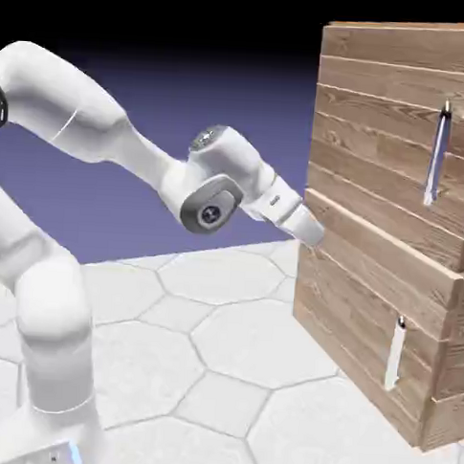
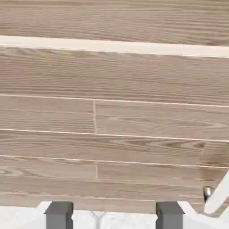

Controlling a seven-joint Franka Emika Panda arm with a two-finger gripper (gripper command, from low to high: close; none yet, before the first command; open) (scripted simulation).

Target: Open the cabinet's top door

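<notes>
Hand view shows the claw with its fingertips apart, wooden cabinet planks ahead, and a white handle beside the right-hand fingertip.

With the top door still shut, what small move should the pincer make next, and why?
Probably raise the pincer and shift it toward the exterior view's right, to the long handle. Its fingers stand apart with nothing between them, and in the exterior view the hand sits lower than that handle and to its left, nearer the seam below the top door.
</notes>
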